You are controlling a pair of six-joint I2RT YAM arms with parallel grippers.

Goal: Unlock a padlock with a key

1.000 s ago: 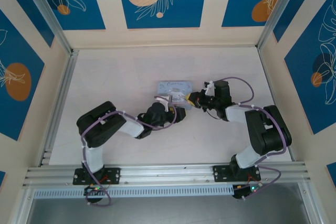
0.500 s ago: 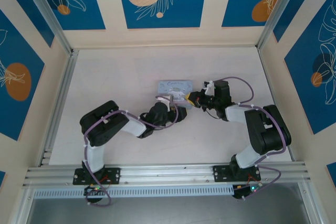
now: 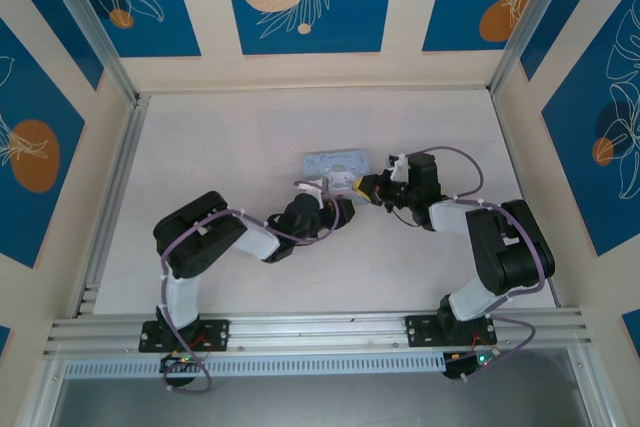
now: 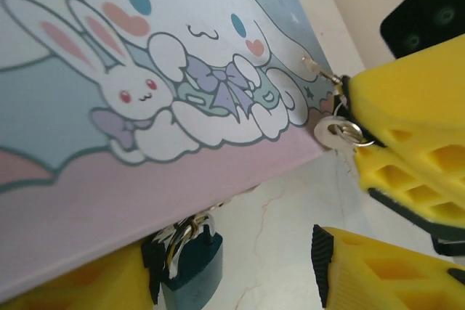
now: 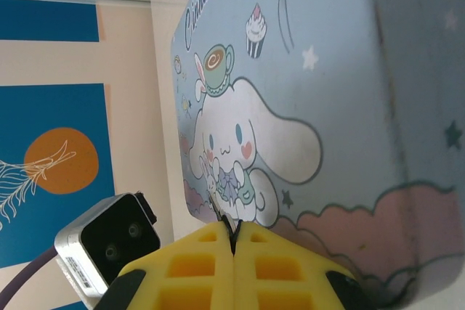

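The padlock (image 4: pixel 190 266) is small and dark teal, and its silver shackle is hooked at the near edge of the pale blue cartoon tin (image 4: pixel 145 70). It hangs between the fingers of my left gripper (image 4: pixel 236 263), close against the left pad, with a wide gap to the right finger (image 4: pixel 378 274); the jaws stand open. My right gripper (image 5: pixel 234 234) is shut on the key (image 4: pixel 320 74), whose thin blade and ring (image 4: pixel 340 132) stick out over the tin's corner. In the top view both grippers, left (image 3: pixel 338 209) and right (image 3: pixel 367 190), meet at the tin's (image 3: pixel 335 162) near edge.
The tin lies mid-table on the pale tabletop (image 3: pixel 230 147). Patterned walls and aluminium rails (image 3: pixel 110 197) enclose the space. The left wrist camera housing (image 5: pixel 109 245) sits close beside my right fingers.
The left jaws have narrowed around the padlock. The tin has turned slightly on the table. My right gripper has stayed shut on the key, nearly in place.
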